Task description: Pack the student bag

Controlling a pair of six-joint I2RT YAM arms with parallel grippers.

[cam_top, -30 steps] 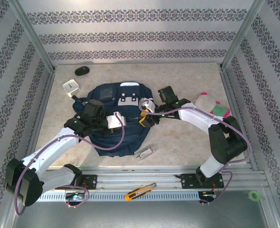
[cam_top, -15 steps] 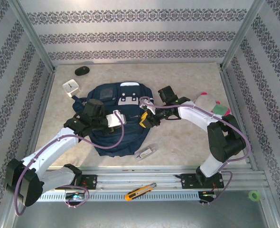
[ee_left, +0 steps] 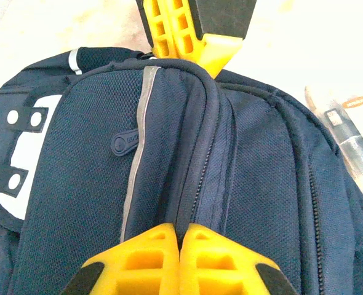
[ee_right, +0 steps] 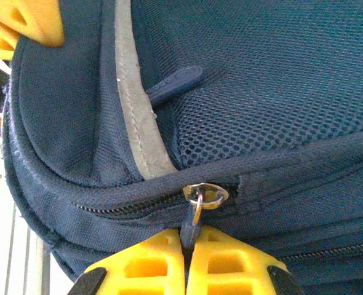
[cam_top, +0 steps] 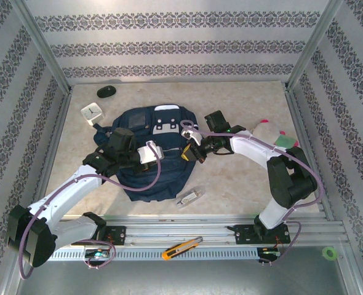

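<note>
The student bag (cam_top: 142, 178), dark navy with a grey-white patch near its top, lies flat mid-table. My left gripper (cam_top: 149, 153) rests on the bag's middle. In the left wrist view its yellow fingers (ee_left: 180, 228) are shut, pinching a fold of fabric beside a zipper line. My right gripper (cam_top: 189, 152) is at the bag's right edge. In the right wrist view it (ee_right: 186, 232) is shut on the dark zipper pull (ee_right: 192, 216), which hangs from a metal slider (ee_right: 205, 195). The zipper (ee_right: 120, 206) looks closed to the left of the slider.
A white clock (cam_top: 91, 112) and a black object (cam_top: 106, 91) lie at the back left. A pink-and-white plush toy (cam_top: 269, 132) sits on the right. A clear packet (cam_top: 189, 196) lies by the bag's front, and a yellow utility knife (cam_top: 181, 247) lies on the rail.
My right gripper's jaws have closed onto the zipper pull, and its wrist has shifted slightly towards the bag. The left arm has held still.
</note>
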